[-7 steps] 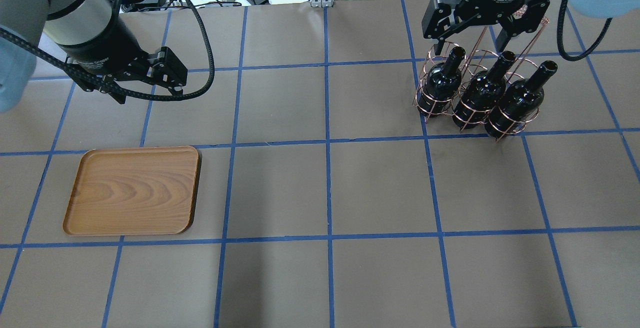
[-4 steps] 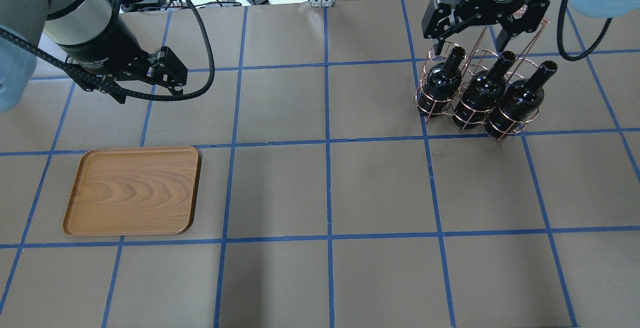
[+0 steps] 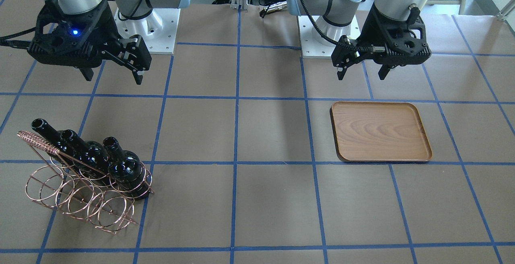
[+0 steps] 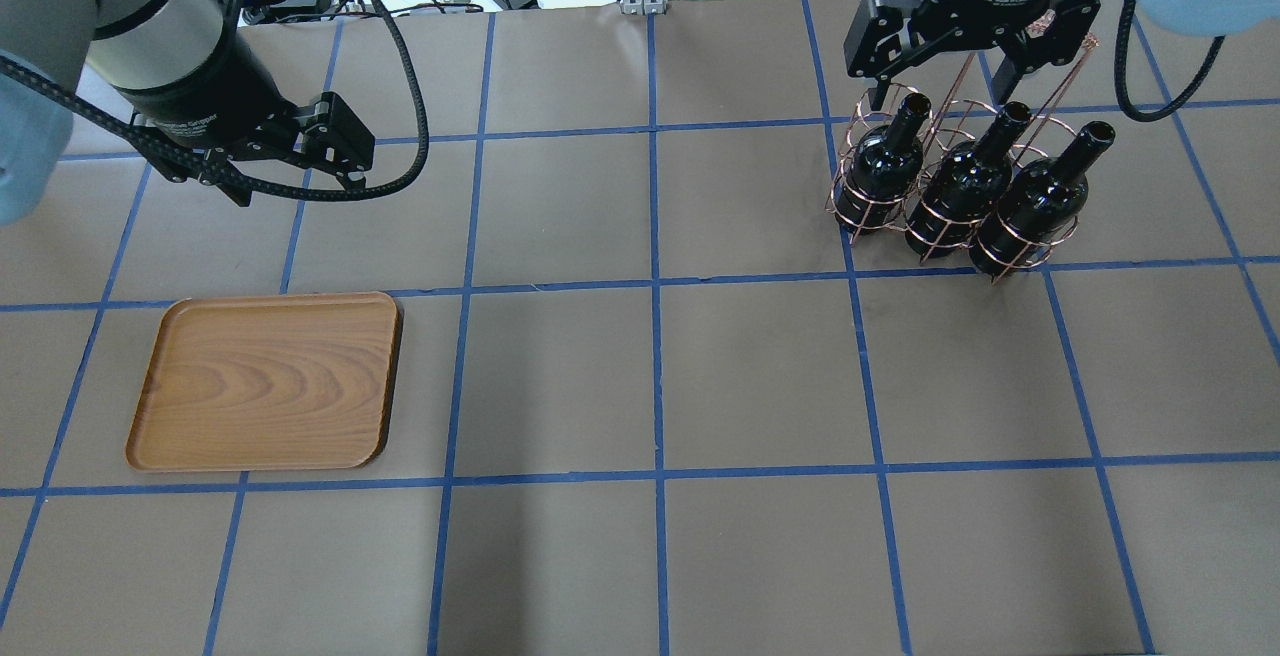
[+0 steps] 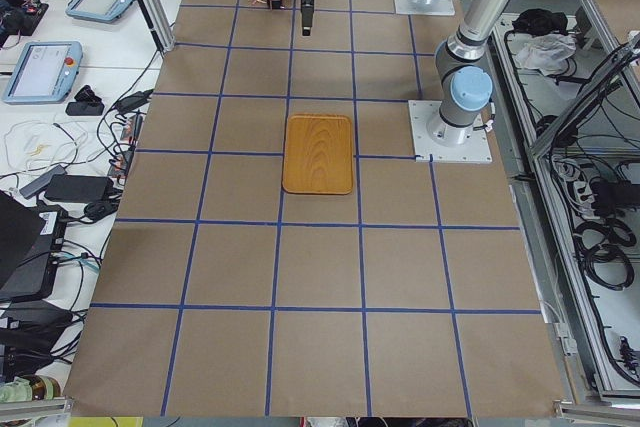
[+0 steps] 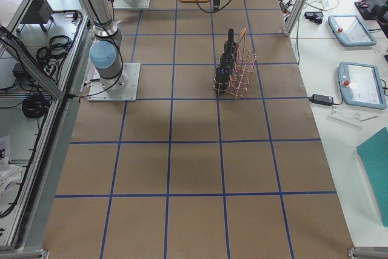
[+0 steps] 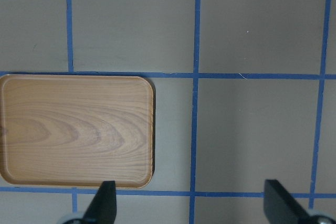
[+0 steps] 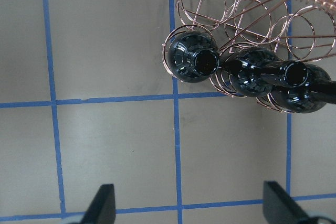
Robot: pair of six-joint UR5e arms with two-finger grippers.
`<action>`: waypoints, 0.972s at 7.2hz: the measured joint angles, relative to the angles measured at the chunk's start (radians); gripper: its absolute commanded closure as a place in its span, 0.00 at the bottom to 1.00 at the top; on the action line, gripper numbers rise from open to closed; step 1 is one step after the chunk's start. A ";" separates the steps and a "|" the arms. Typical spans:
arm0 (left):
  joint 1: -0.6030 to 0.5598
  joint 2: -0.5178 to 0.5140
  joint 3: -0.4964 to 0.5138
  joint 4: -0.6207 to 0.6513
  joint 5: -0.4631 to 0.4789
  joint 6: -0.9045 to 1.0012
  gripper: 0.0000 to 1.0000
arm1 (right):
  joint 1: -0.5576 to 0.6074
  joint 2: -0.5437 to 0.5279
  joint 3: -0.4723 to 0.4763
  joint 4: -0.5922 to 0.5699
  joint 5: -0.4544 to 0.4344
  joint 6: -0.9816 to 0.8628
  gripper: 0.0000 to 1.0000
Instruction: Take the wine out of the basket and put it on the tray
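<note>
Front view: three bottles (image 3: pixel 125 170) stood in the basket (image 3: pixel 78 200), well apart from the tray (image 3: pixel 380 132), which held none. Overhead: the right gripper (image 4: pixel 942 94), fingers spread, had barely shifted above them, so the pick was not yet begun. The left gripper (image 4: pixel 295 181), likewise spread, hung near the tray.

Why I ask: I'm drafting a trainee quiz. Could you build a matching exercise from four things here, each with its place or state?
Things
1. three glossy black glass wine bottles
2. flat brown wood-grain tray
3. left gripper
4. right gripper

Places or states
A. open, hovering near the tray
B. standing in the copper wire basket
C. open, hovering near the basket
D. bare, lying flat on the robot's left

Pairs: 1-B, 2-D, 3-A, 4-C
</note>
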 measured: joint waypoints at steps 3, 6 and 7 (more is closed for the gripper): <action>0.000 0.000 0.000 0.000 -0.001 0.000 0.00 | -0.002 0.001 0.002 0.000 -0.001 -0.002 0.00; 0.000 -0.001 0.000 0.000 0.000 0.001 0.00 | -0.016 0.002 0.052 -0.062 -0.010 -0.008 0.00; 0.000 -0.001 0.000 0.000 0.000 0.001 0.00 | -0.024 0.002 0.063 -0.078 -0.010 -0.008 0.00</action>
